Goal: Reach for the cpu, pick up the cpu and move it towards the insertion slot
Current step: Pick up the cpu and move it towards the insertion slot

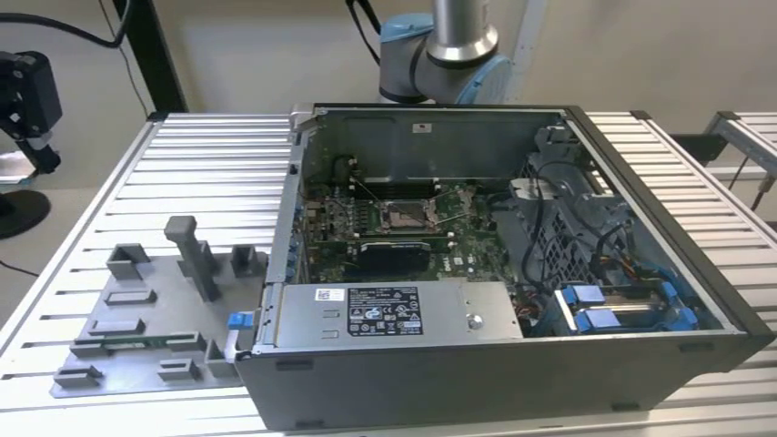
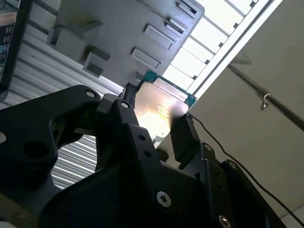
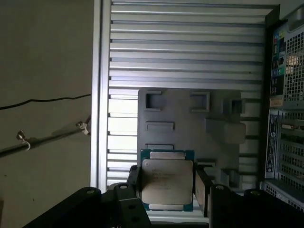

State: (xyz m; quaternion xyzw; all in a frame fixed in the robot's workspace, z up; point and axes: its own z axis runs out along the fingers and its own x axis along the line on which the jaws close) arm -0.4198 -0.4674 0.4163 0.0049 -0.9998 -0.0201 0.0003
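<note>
In both wrist views the cpu [image 3: 167, 183] [image 2: 160, 110], a flat square chip with a silvery top and a green rim, sits between the black fingers [image 3: 203, 189] of my gripper [image 3: 167, 186] [image 2: 154, 116]. The fingers press on two opposite edges and the chip hangs well above the grey tray [image 3: 190, 128] [image 2: 118, 28]. The insertion slot [image 1: 401, 216], a shiny metal frame with a dark centre on the green board, lies inside the open computer case [image 1: 656, 300] in the exterior view.
The grey tray [image 1: 146, 319] with raised blocks and a post lies on the ribbed metal table [image 1: 206, 164] at the exterior view's left of the case. The arm's base joint [image 1: 443, 45] rises behind the case. A power supply box [image 1: 388, 314] sits at the case's front.
</note>
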